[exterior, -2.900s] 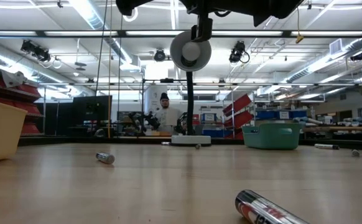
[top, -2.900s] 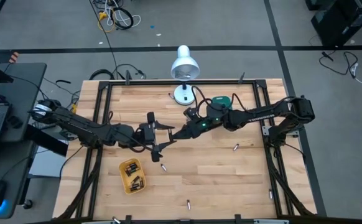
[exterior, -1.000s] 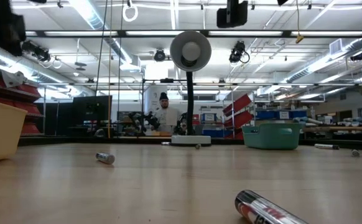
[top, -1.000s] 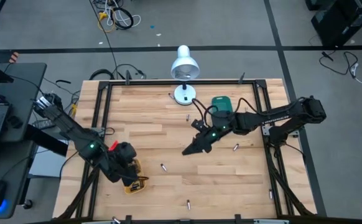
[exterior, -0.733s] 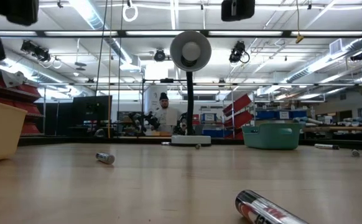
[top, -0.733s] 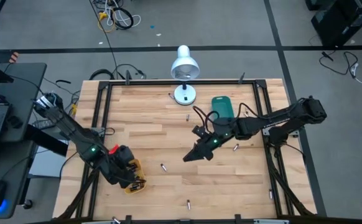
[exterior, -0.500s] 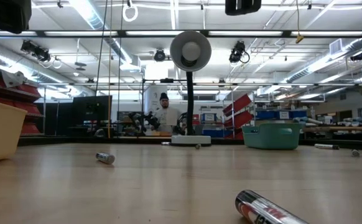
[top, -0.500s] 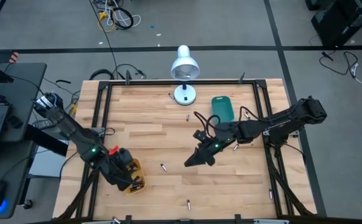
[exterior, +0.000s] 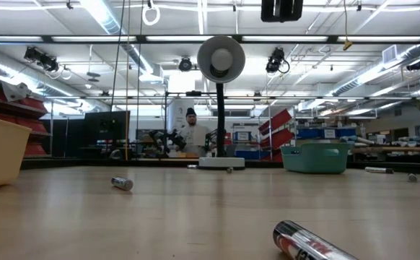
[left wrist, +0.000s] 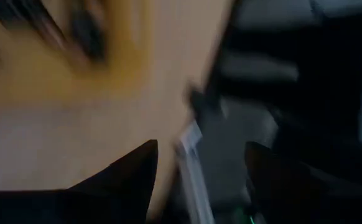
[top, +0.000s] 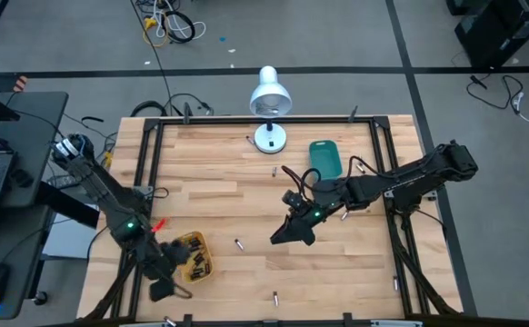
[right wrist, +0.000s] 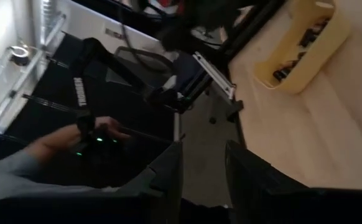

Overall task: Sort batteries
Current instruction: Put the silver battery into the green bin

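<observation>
Left claw [top: 162,291] has swung off the yellow tray [top: 190,256], lower left, fingers apart; right claw [top: 281,238], centre, gapped and empty. Batteries [top: 238,244]: light, slick, roll-prone; pinch mid-barrel.

The table [top: 264,263] is pale, matt planked wood in a black metal frame, the yellow tray [top: 192,243] beside the left claw [top: 162,289] looks like smooth plastic, and the batteries [exterior: 307,244] are glossy metal.

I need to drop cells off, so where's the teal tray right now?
In the high view the teal tray sits at the table's far edge, right of the lamp.
</observation>
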Tool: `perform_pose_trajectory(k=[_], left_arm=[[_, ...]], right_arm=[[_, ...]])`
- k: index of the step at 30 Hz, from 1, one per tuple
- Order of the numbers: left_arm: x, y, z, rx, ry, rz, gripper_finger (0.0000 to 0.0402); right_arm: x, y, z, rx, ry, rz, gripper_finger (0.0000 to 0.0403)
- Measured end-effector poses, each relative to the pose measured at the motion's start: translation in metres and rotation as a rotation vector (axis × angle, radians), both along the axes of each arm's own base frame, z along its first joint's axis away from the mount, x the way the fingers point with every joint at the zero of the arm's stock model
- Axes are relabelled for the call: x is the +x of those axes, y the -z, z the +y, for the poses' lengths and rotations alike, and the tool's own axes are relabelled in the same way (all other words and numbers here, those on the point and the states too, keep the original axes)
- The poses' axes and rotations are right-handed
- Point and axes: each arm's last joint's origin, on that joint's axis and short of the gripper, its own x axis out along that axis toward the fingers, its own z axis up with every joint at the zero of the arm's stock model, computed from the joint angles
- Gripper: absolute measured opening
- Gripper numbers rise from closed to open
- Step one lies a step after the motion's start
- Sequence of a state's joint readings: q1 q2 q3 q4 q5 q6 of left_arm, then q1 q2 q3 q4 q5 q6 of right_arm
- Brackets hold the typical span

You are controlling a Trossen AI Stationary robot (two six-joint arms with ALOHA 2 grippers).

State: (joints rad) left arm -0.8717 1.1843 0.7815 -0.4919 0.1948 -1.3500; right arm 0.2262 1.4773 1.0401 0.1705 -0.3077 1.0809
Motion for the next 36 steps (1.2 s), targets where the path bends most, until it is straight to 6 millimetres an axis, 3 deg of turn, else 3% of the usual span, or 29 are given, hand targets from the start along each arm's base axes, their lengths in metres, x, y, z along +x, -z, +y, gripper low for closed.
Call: perform_pose_trajectory(k=[4, 11, 25, 28, 30, 32, 34, 36], left_arm=[[-0.013, -0.004, -0.013, -0.114, 0.094, 0.097, 0.0241], [-0.029, 0.005, -0.039, -0.129, 0.144, 0.127, 0.0220], [-0.034, 0.039, -0.081, -0.140, 0.149, 0.160, 0.0248], [-0.034, 0.038, -0.088, -0.186, 0.175, 0.125, 0.0252], [-0.034, 0.035, -0.093, -0.234, 0.210, 0.070, 0.0248], [-0.034, 0.033, -0.096, -0.256, 0.251, 0.025, 0.0240], [-0.034, 0.032, -0.097, -0.263, 0.275, -0.005, 0.0231], [-0.034, 0.032, -0.097, -0.253, 0.279, -0.030, 0.0225]], right_arm=[[0.000, 0.004, -0.003, -0.030, 0.000, 0.026, 0.0105], [-0.001, 0.009, -0.006, -0.081, 0.019, 0.059, 0.0105], [-0.002, 0.015, -0.014, -0.172, 0.039, 0.091, 0.0105], [0.008, -0.001, -0.013, -0.076, 0.018, -0.108, 0.0104], [0.017, -0.023, -0.009, 0.026, -0.081, -0.357, 0.0099], [0.024, -0.035, -0.001, 0.024, -0.194, -0.455, 0.0090], [0.032, -0.021, 0.004, -0.058, -0.255, -0.332, 0.0079], [0.038, 0.009, 0.004, -0.161, -0.248, -0.142, 0.0067]])
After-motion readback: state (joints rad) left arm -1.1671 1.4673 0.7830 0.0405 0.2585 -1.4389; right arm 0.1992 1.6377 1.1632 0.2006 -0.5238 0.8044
